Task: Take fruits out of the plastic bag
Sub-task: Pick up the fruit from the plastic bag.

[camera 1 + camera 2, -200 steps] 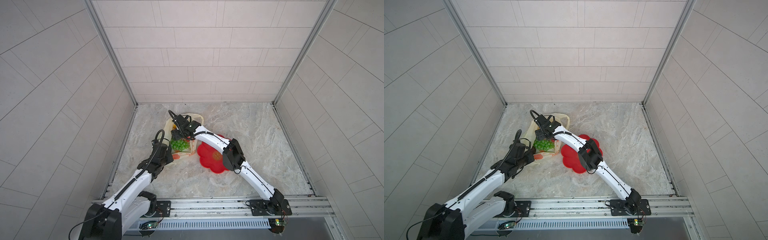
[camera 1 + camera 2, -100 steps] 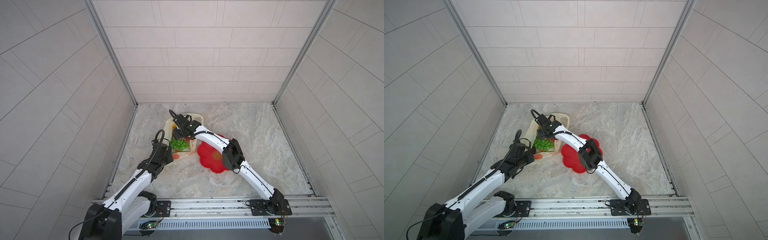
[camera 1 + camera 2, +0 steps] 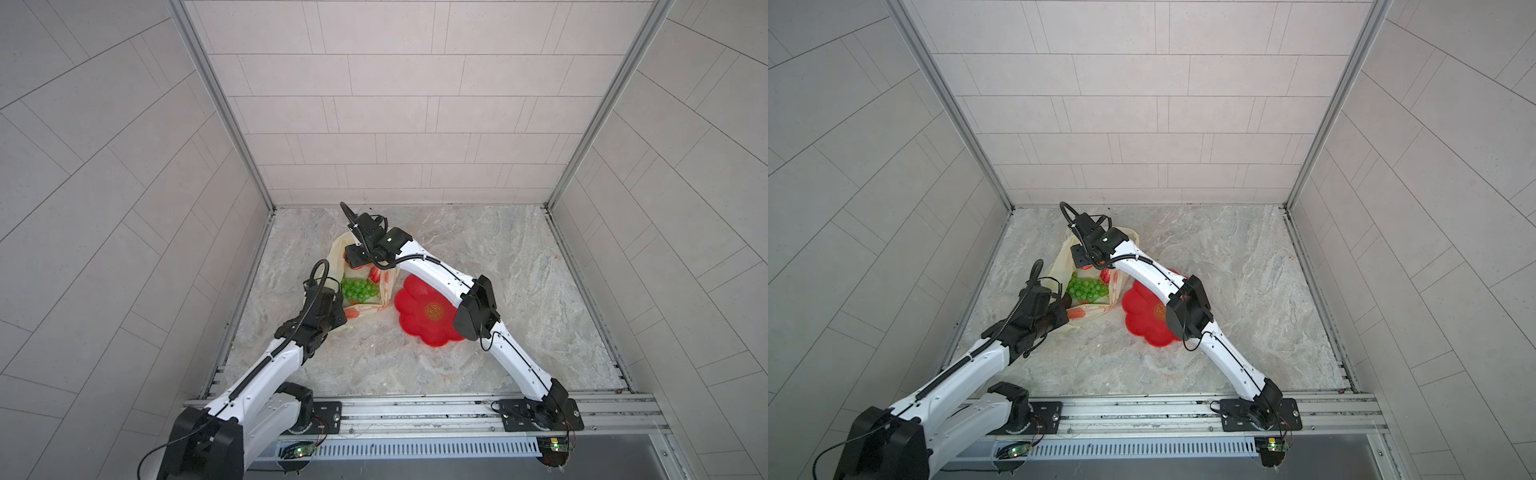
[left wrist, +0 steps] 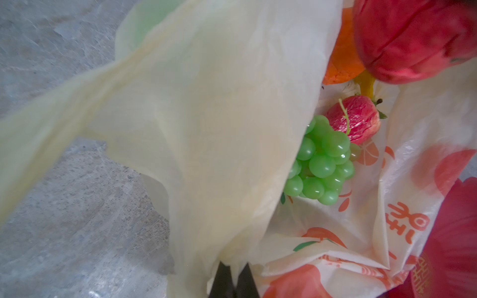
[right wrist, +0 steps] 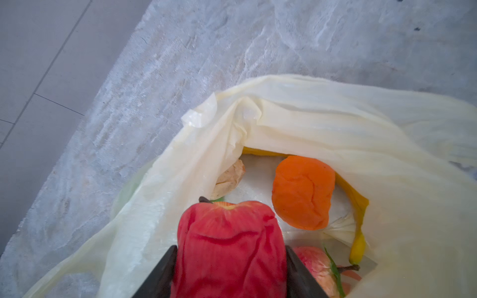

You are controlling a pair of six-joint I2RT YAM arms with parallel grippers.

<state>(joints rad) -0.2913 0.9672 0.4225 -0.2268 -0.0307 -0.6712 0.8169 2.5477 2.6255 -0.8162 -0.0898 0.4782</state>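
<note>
1. Only the right arm has moved back a little since a second ago: in both top views we find the two arms still at the bag (image 3: 337, 250) (image 3: 1059, 264).
2. We see the bag as thin, pale-yellow, crinkled film with orange prints. It lies open on the left half of the marble floor (image 3: 519, 249), just beside the red dish (image 3: 419, 328).
3. The left gripper (image 4: 234, 271) has its fingers together, pinching the bag's edge film.
4. The right gripper (image 5: 229, 249) reaches into the bag mouth, with its fingers clamped on the sides of a wrinkled red fruit (image 5: 227, 232).
5. Inside the bag we make out an orange (image 5: 302, 191), a banana (image 5: 359, 206) curving behind it and a beige piece (image 5: 229, 178). We also see green grapes (image 4: 320, 160) and a pink fruit (image 4: 353, 122) with a thin stalk.
6. Most of the banana is hidden by the orange and the film, and the bag wall half covers the beige piece.
7. A faint green tint shows through the film in both wrist views; we cannot tell what it is.
8. In the top views the fingertips of both grippers are covered or too small to read.
</note>
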